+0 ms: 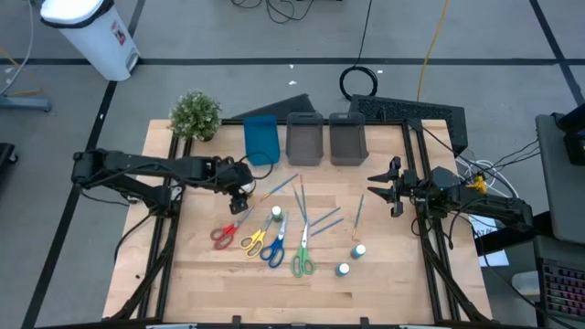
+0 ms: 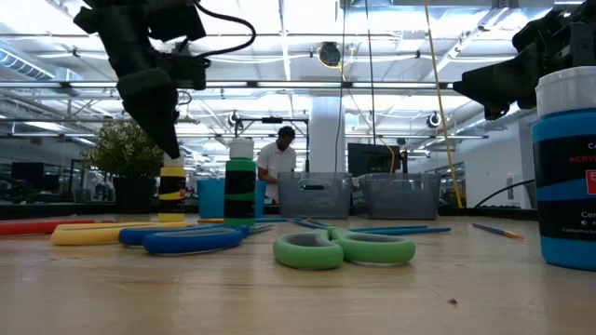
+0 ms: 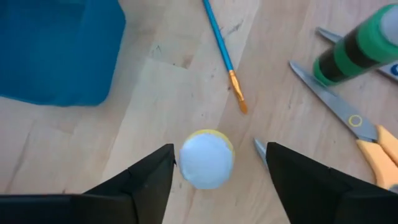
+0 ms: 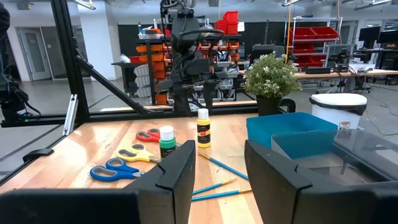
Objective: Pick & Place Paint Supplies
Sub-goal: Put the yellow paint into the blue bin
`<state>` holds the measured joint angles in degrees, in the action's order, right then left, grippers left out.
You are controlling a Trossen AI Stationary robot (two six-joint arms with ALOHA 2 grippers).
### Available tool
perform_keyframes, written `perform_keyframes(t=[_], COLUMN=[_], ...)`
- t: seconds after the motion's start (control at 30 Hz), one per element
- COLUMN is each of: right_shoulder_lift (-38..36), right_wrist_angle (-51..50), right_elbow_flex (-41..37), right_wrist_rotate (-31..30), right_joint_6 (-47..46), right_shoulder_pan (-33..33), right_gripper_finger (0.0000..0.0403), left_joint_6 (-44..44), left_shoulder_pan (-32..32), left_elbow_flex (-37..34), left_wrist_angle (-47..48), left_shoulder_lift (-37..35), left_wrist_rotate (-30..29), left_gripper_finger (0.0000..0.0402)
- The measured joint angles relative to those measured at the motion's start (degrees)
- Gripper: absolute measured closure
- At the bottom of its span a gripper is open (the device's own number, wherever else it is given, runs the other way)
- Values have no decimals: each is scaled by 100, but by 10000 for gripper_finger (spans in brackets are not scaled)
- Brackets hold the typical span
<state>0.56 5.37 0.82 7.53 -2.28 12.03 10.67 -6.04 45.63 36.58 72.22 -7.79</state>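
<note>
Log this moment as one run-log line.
left gripper: open, around upright yellow paint bottle, beside blue bin | right gripper: open, empty, waiting at table's right

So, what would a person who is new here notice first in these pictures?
Probably the row of colourful scissors lying in the middle of the table, with thin brushes scattered beside them. Next, the left gripper, open directly above a yellow bottle near the blue bin.

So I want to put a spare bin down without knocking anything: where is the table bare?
The near edge of the table, below the scissors, is bare. The middle is crowded with brushes and bottles.
</note>
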Motion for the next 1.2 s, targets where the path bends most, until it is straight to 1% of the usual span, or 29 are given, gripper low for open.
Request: perform_keyframes(t=[0.2,0.33,0.5,0.67,0.77,1.03,1.2], right_shoulder_lift=[0,0,0,0,0,0,0], right_wrist_angle=[0,0,0,0,0,0,0], right_elbow_flex=[2,1,2,2,2,0,2], right_wrist_rotate=[0,0,0,0,0,0,0], right_joint_6=[-1,-1,0,0,0,0,0], right_shoulder_pan=[0,0,0,0,-1,-2,0], right_gripper_finger=[273,273,273,273,273,273,273], left_joint_6=[-4,-4,-2,-2,-2,1,6], left_shoulder_pan=[-172,-237,-250,-250,-252,-252,-252], left_elbow_flex=[0,0,0,0,0,0,0], left_wrist_angle=[-9,-3,-3,-3,-3,-3,-3], left_shoulder_lift=[-6,-6,-6,-6,-6,-6,-6], left_wrist_rotate=[4,181,221,221,223,228,229], left_gripper_finger=[185,213,244,264,262,214,200])
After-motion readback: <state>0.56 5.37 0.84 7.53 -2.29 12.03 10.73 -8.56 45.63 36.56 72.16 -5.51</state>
